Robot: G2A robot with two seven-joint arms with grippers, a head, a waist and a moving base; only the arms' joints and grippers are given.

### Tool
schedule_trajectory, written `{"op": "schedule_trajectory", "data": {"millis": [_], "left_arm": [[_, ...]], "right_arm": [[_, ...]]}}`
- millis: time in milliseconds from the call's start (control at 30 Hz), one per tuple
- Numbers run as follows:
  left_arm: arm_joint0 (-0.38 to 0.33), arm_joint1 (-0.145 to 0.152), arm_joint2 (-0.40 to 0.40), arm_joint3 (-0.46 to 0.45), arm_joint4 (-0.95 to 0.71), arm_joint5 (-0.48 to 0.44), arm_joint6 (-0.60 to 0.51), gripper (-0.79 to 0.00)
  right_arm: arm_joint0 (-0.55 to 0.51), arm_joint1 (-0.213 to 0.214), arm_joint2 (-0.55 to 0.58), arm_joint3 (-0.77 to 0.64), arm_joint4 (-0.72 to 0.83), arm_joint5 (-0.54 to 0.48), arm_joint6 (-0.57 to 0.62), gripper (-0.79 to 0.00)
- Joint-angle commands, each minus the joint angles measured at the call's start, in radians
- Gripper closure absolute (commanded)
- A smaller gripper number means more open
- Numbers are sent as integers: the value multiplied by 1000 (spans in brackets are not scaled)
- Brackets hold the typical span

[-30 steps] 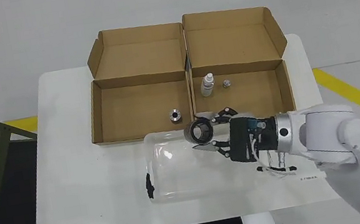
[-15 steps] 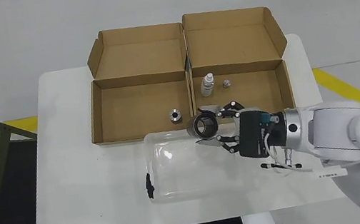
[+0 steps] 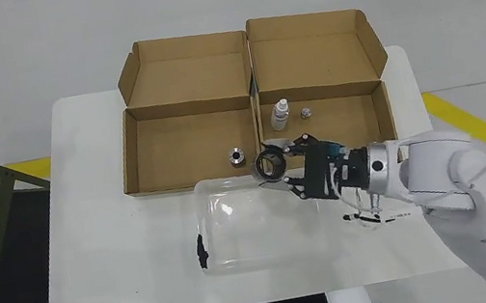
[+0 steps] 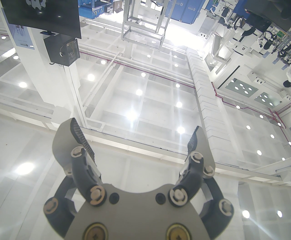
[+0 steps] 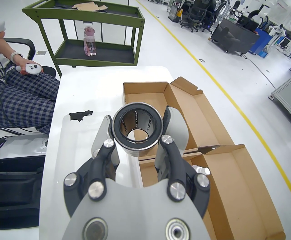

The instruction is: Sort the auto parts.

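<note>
The right gripper [image 5: 138, 123] has its jaws closed on the two sides of a cylindrical bearing [image 5: 137, 138], a metal sleeve with a black end ring and rows of small balls inside its bore, held with the open end facing the wrist camera. In the top view the bearing hangs just above the near rim where two open cardboard boxes meet, near the middle of the far edge of a clear tray [image 3: 256, 227]. The left-hand box [image 3: 174, 149] holds one small round metal part [image 3: 235, 157], lying close to its near wall and near the shared divider. The right-hand box [image 3: 346, 123] holds a white bottle-shaped part [image 3: 281, 114] and, just beside it, a small grey metal piece [image 3: 307, 112], both toward its left side. Both boxes have their lids folded back, away from the robot. The clear tray sits on the white table [image 3: 102, 186] directly in front of the boxes, with a scrap of black tape [image 3: 201, 253] at its near left edge. The left gripper [image 4: 135, 127] points up at the ceiling, its jaws spread wide with nothing between them.
</note>
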Motion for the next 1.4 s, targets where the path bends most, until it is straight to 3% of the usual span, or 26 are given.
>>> {"op": "schedule_trajectory", "data": {"millis": [0, 467, 867, 1367], "left_arm": [[0, 0, 0, 0, 0, 0, 0, -785], [0, 0, 0, 0, 0, 0, 0, -785], [0, 0, 0, 0, 0, 0, 0, -785], [0, 0, 0, 0, 0, 0, 0, -785]], "right_arm": [[23, -5, -34, 30, -18, 13, -3, 0], [246, -66, -278, 252, -79, 102, -17, 0], [420, -137, -419, 434, -86, 246, -17, 0], [508, -210, -527, 641, -142, 373, 1, 0]]}}
